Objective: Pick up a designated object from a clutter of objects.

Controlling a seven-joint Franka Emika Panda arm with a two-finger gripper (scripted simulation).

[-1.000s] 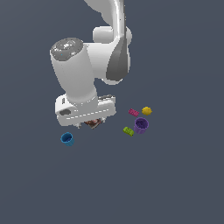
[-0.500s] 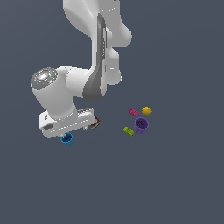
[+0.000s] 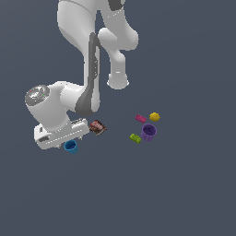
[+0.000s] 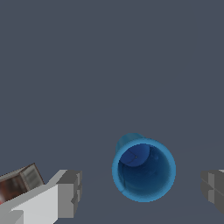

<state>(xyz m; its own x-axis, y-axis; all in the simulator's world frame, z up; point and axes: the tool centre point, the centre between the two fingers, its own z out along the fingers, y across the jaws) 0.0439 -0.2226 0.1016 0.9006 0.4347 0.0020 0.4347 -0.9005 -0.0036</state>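
The blue cup [image 3: 70, 146] stands on the grey floor at the exterior view's left, partly hidden under my white hand. In the wrist view the blue cup [image 4: 143, 169] is upright with its hollow showing, and it sits between my two grey fingertips [image 4: 70, 192]. My gripper [image 4: 142, 189] is open and empty, with a fingertip on either side of the cup and gaps to both. In the exterior view the fingertips show just below the hand.
A brown-red box [image 3: 97, 127] lies close beside my hand; it also shows in the wrist view [image 4: 19, 183]. Further to the exterior view's right lie a purple cup [image 3: 149, 132], a green brick [image 3: 135, 138], a pink brick [image 3: 140, 119] and a yellow lump [image 3: 155, 117].
My arm has swung toward the exterior view's left and lowered, from over the brown-red box to over the blue cup. The objects have not moved.
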